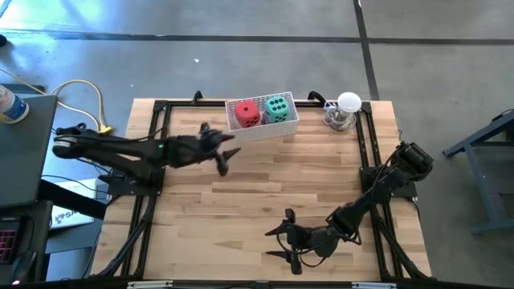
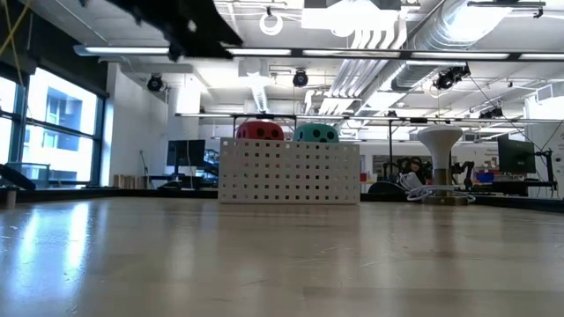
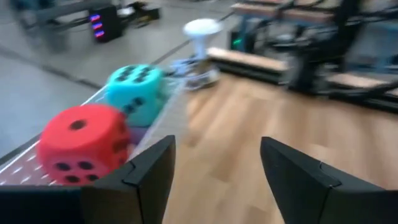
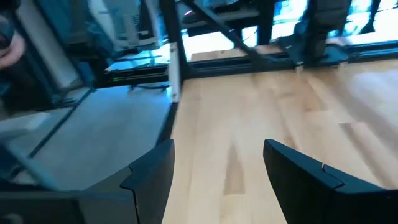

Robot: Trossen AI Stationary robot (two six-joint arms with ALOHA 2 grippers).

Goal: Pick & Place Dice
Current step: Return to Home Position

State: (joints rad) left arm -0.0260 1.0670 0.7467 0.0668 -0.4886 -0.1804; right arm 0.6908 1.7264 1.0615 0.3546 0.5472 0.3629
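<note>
A red die [image 1: 246,113] and a teal-green die [image 1: 277,107] sit side by side in a white perforated basket [image 1: 265,132] at the table's far edge. The left wrist view shows the red die [image 3: 84,143] and the teal one [image 3: 134,87] close up. My left gripper [image 1: 226,152] hovers open just on the near left of the basket, above the table, with nothing between its fingers [image 3: 149,171]. My right gripper [image 1: 275,242] stands open near the table's near edge, over bare wood, also with nothing in it [image 4: 217,149].
A white mushroom-shaped object on a metal base [image 1: 347,111] stands at the far right corner. Black frame rails [image 1: 365,152] run along the table's sides. Bare wood [image 1: 281,185] lies between the two grippers.
</note>
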